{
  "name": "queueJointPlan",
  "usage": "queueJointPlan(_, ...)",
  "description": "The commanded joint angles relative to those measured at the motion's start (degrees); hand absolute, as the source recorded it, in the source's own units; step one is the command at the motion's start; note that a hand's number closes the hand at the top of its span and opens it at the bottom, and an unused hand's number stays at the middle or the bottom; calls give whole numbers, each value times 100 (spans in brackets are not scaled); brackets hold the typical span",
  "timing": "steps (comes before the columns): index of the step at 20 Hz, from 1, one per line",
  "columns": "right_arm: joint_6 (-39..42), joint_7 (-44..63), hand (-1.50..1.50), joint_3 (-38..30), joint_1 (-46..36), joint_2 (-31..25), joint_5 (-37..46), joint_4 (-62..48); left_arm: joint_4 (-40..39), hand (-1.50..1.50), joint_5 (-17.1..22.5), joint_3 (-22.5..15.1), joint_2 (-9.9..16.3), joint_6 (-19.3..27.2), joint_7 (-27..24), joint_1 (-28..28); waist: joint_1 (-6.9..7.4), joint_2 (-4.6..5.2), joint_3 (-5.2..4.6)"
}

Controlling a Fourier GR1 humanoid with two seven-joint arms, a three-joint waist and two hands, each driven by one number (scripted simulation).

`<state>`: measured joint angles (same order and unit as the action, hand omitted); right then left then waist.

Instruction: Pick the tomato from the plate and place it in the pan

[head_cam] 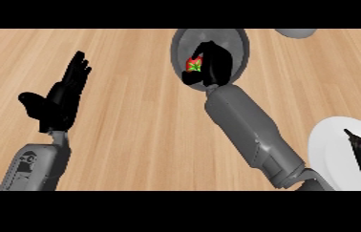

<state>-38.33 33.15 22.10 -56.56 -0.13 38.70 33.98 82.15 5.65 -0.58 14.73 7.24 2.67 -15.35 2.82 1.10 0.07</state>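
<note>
While curled round the tomato over the pan, right robot hand at the placing step: next, lower and release; left robot hand spread, resting.

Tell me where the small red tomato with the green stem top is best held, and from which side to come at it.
Grip the small red tomato across its round red sides, coming from above and leaving the green stem top free. That is how the right hand has it now, fingers curled round it over the grey pan. Round sides give opposed contact; the leafy top gives none.
</note>
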Motion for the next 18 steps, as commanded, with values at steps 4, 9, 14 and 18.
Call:
queueJointPlan(4, 693, -1666, -150, -673, 331, 12, -1734, -265, -52, 0, -71, -56, -134, 28, -123, 1, 85, 21, 3)
queueJointPlan(9, -2, -2628, -150, -687, 312, 13, -2082, -570, 12, 0, -175, -20, -97, 67, -11, 58, -19, -34, 0)
queueJointPlan(14, -926, -3104, -150, -494, 1041, 13, -2750, 659, 209, 0, 61, 229, 137, -147, 114, 353, -101, -110, 0)
queueJointPlan(18, -717, -2988, -150, -75, 1683, 13, -3283, 1753, 93, 0, 3, 271, 60, -137, -48, 304, -264, -132, -6)
